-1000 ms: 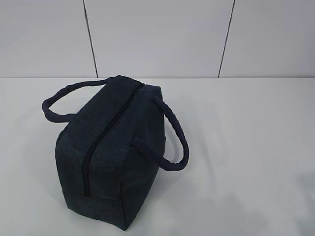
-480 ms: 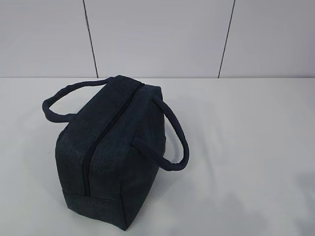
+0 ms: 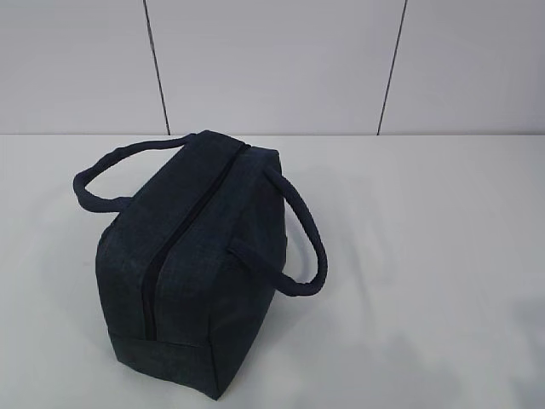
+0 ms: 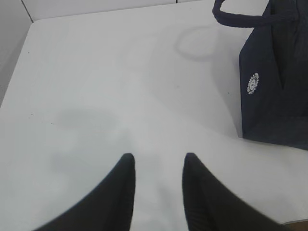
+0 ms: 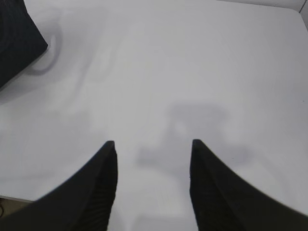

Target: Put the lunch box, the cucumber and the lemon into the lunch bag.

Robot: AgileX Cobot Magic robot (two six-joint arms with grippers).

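Observation:
The dark navy lunch bag [image 3: 192, 256] stands on the white table, left of centre, with its top zipper shut and its two loop handles hanging out to the sides. One end of it, with a small white logo, shows at the right of the left wrist view [image 4: 274, 86]; a corner shows at the top left of the right wrist view [image 5: 17, 41]. My left gripper [image 4: 158, 156] is open and empty over bare table, left of the bag. My right gripper [image 5: 153, 143] is open and empty over bare table, right of the bag. The lunch box, cucumber and lemon are out of view.
A white table [image 3: 426, 256] with a grey panelled wall [image 3: 272, 60] behind it. Its left edge and far corner show in the left wrist view [image 4: 19, 62]. Its near edge shows at the lower left of the right wrist view [image 5: 14, 198].

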